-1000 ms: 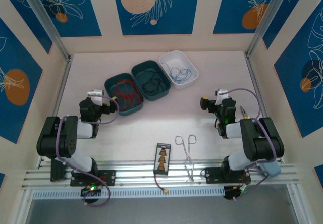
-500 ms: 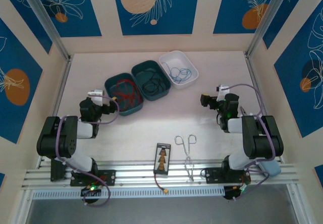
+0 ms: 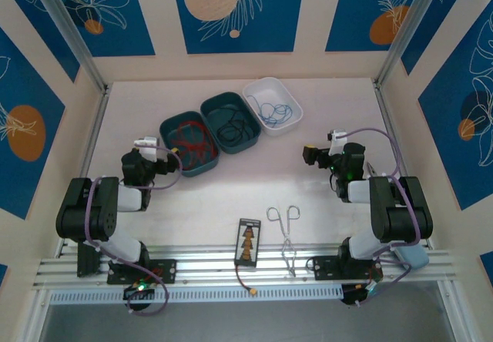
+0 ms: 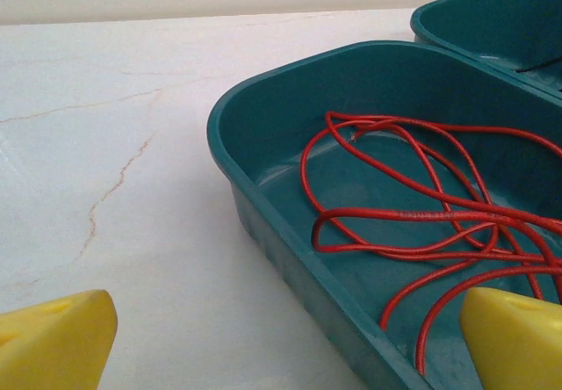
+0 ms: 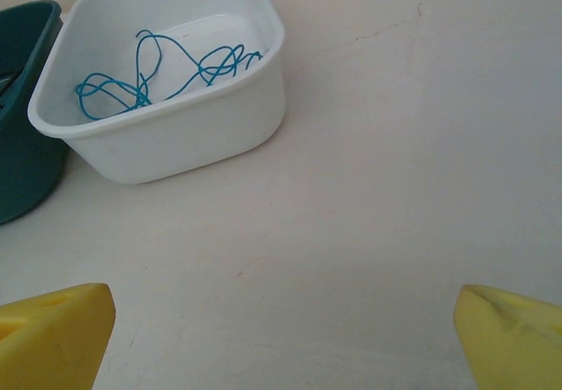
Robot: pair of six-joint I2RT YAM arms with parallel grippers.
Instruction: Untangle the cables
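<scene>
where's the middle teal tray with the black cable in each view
top external: middle teal tray, back centre, between the red cable's tray and the white tray.
left wrist: tray top right, behind the red cable's tray.
right wrist: tray at left edge, beside the white tray.
landmarks: those two neighbours.

**Soft, Even Light; Near Corners Blurring**

Bright, diffuse light is falling from above across the pale marbled tabletop (image 3: pixel 231 196), and the arms are casting only faint, soft-edged shadows in the top view. In the left wrist view the glossy teal plastic tray (image 4: pixel 255 188) is catching dull highlights along its rim, while the thin red cable (image 4: pixel 413 216) is showing crisply. In the right wrist view the white plastic tray (image 5: pixel 176 148) is throwing a mild shadow at its base. The wedge-shaped yellow fingertips (image 5: pixel 53 333) are blurring out of focus in the bottom corners of both wrist views.
</scene>
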